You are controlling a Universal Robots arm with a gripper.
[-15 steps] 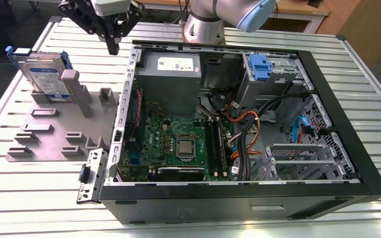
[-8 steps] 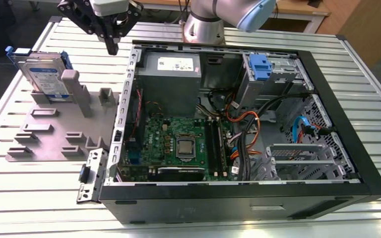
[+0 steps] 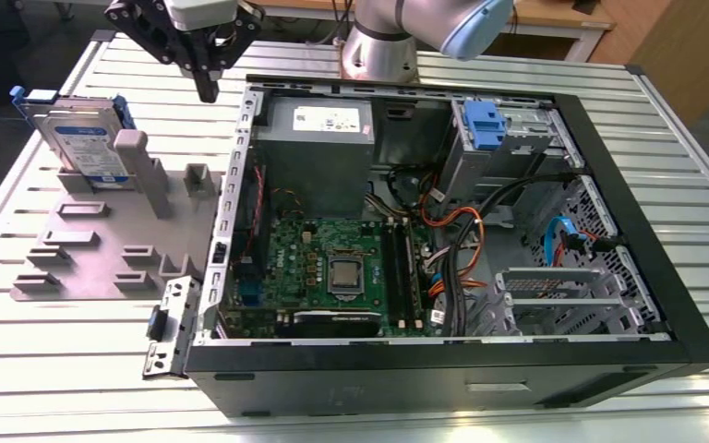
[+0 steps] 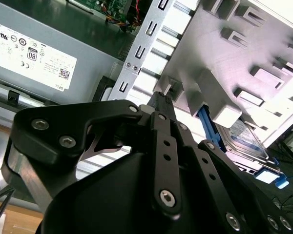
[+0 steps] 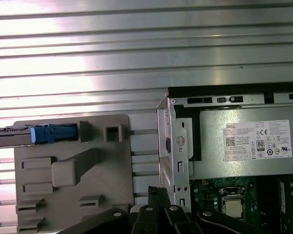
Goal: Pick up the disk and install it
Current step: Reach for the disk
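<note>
One hand is under inspection; we find it clenched, its fingers drawn together at the tips, pointing downward and grasping nothing. In the exterior view it hangs above the strip between the grey holder and the near wall of the open computer case, close to the case's far corner on the exterior view's left. In the second wrist view we note the closed tips of the hand against the edge of that holder and the case's metal rim. The disk stands upright on its edge in a slot of the holder, at the exterior view's left of the hand, near it but not touching it. Its blue-and-white label faces outward and a blue bracket runs along its edges. In the first wrist view we see the disk edge-on in the same slot. Inside the case we record a grey power supply with a white sticker, a green motherboard below it, and a blue clip at the drive bay. Holder and case both rest on the slatted metal worktop. The arm rises behind the case.
</note>
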